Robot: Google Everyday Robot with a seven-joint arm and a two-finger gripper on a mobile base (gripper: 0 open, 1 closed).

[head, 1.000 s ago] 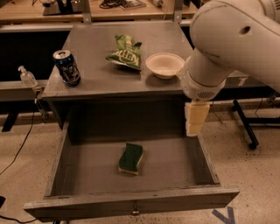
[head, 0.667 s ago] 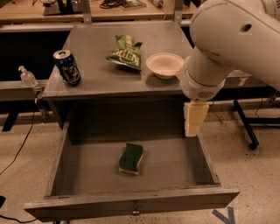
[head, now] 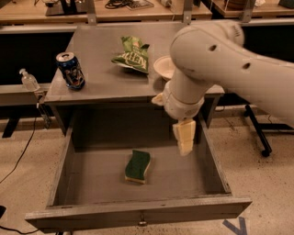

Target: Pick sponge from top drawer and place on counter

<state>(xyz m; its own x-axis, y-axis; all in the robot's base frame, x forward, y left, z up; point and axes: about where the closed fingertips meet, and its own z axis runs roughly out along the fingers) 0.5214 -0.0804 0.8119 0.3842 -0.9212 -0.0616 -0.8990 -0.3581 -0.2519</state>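
Sponge [head: 138, 165] lies on top drawer [head: 138, 213] floor, ungrasped. Tool [head: 184, 148] hangs above drawer's right side, empty; it is fully open. Pick and worktop [head: 101, 78] placement both remain.

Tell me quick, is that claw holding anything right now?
Gripper: fully open; it hangs above the drawer, right of the sponge, not touching it.

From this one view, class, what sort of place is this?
Probably a robotics lab or workshop: wooden workbenches behind the grey wooden cabinet, a black cable trailing over the speckled floor, and a robot's pale gripper hanging above the open grey drawer.
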